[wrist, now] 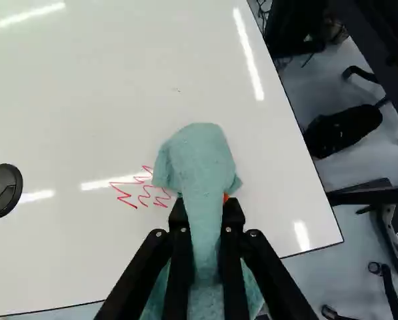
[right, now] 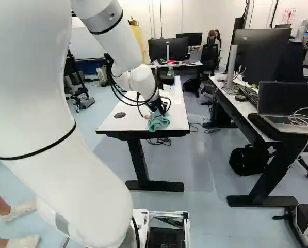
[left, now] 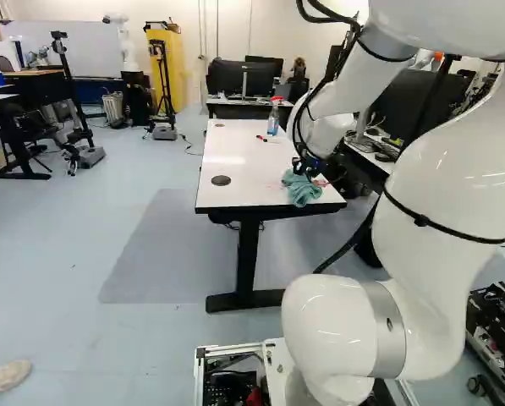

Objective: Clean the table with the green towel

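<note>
My gripper (right: 160,109) is low over the near end of the white table (right: 124,117), with the green towel (right: 158,123) under it. In the wrist view the gripper (wrist: 206,217) is shut on the towel (wrist: 200,163), which bunches between both fingers; one part lies ahead of them on the tabletop and another hangs back beneath them. Red zigzag marks (wrist: 143,189) show on the table right beside the towel. The left base view also shows the towel (left: 301,189) near the table's front edge.
A spray bottle (left: 273,117) and a red marker (left: 261,138) stand and lie farther back on the table. A round black cap (wrist: 3,191) is set in its top. A desk with a laptop (right: 287,103) is to the right.
</note>
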Available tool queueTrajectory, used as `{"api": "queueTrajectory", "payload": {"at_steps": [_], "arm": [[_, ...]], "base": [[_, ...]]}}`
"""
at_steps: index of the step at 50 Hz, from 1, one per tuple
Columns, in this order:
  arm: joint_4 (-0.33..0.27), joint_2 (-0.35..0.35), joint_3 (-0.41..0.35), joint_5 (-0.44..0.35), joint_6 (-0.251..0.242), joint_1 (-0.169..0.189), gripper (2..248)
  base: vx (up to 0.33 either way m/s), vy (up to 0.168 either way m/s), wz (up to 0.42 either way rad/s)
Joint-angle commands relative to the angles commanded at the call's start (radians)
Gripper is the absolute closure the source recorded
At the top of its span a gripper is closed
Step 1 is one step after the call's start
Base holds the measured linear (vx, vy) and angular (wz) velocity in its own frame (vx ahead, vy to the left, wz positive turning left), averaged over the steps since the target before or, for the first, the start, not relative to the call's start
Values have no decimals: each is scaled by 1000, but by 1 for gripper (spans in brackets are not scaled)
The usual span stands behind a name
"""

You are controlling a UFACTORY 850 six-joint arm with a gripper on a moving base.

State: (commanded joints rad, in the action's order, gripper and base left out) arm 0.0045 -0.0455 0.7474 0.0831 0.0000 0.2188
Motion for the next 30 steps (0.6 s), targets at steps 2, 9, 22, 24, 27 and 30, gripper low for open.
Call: {"api": "queueTrajectory", "payload": {"at_steps": [2,9,22,24,27,30], "arm": [[-4,0,0,-9,0,-1,203],[-20,7,-7,-39,0,-14,203],[-25,30,-38,-46,0,-41,203],[-25,29,-41,-49,0,-44,203],[-25,27,-46,-58,0,-50,203],[-25,24,-51,-68,0,-56,203]], "base": [[0,0,0],[0,0,0],[0,0,0],[0,0,0],[0,0,0],[0,0,0]]}}
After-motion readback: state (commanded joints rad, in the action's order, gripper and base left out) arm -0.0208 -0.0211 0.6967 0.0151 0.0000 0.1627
